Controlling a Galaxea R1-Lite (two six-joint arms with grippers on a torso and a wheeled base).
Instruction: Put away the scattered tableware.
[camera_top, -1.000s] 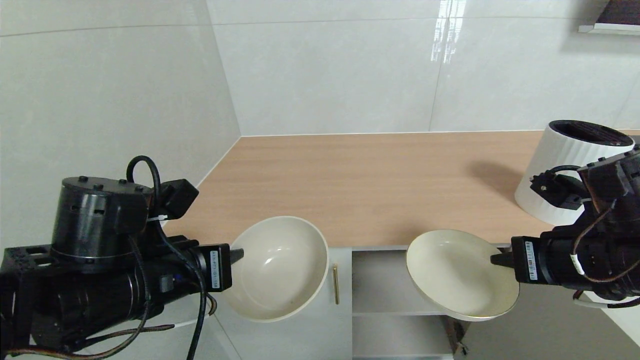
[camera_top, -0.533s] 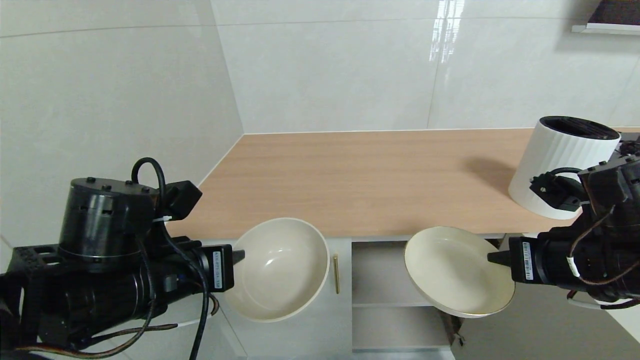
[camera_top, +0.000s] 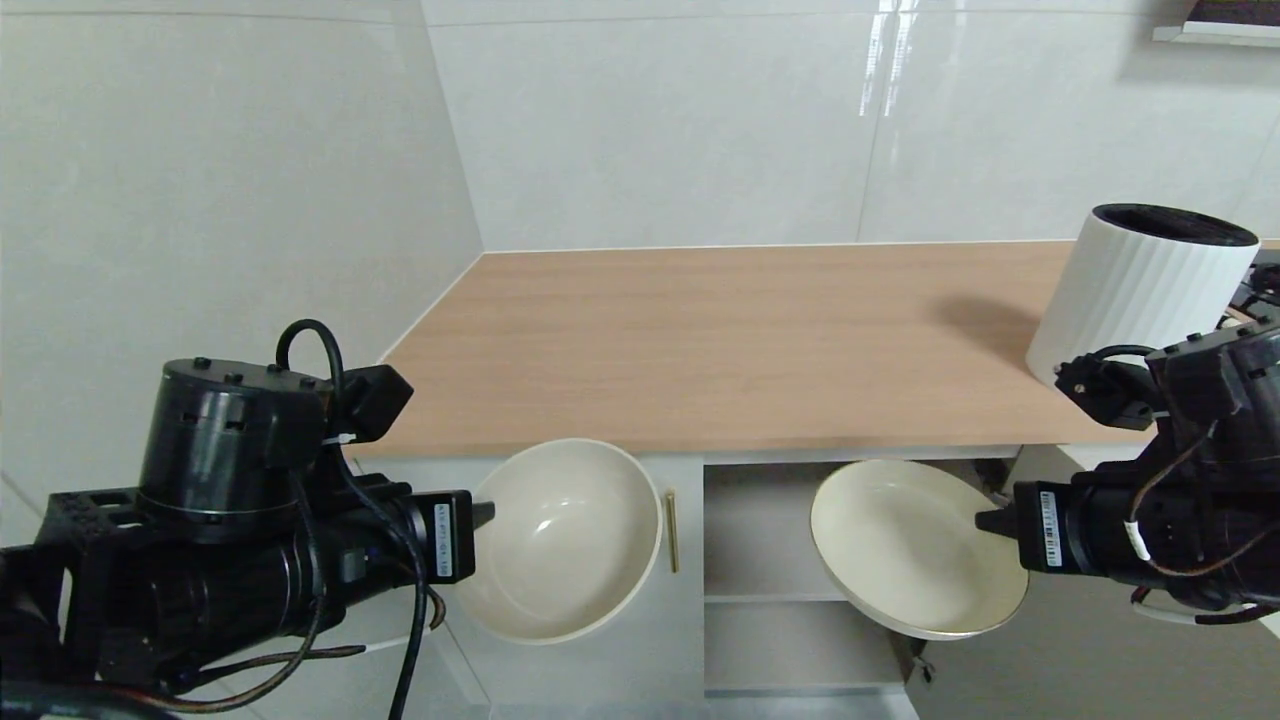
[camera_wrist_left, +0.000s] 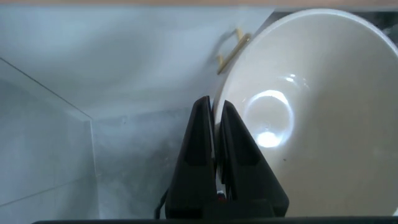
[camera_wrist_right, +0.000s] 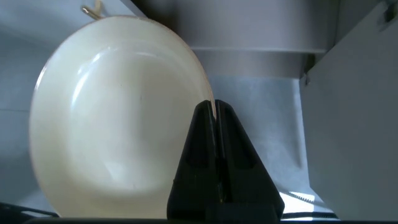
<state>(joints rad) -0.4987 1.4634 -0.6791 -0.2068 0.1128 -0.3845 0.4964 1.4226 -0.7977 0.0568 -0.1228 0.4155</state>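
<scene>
Cream bowl first: it sits low in the middle of the head frame, held on edge with its hollow facing the camera, in front of a closed white door. My left gripper is clamped on the rim at the bowl's left side. In the left wrist view the two black fingers pinch that rim, with nothing but its thickness parting them. A slim brass handle stands upright just right of the bowl, near the door's edge.

Right of centre, equally low, my right gripper grips a cream plate by its right rim. The plate is tilted, its face turned up toward the camera and its lower edge dipping toward the bottom right. The right wrist view shows the fingers closed tight on the rim. Behind the plate the cabinet is open, with a pale shelf crossing it. The plate hangs in front of that opening — I cannot tell whether it touches anything inside. Bowl and plate are apart, with the handle between them.

Above both, a wooden counter spans the middle of the frame, running from the tiled wall at left to the right edge. At the upper right a white ribbed container with a dark mouth stands on the counter, just above my right arm.
</scene>
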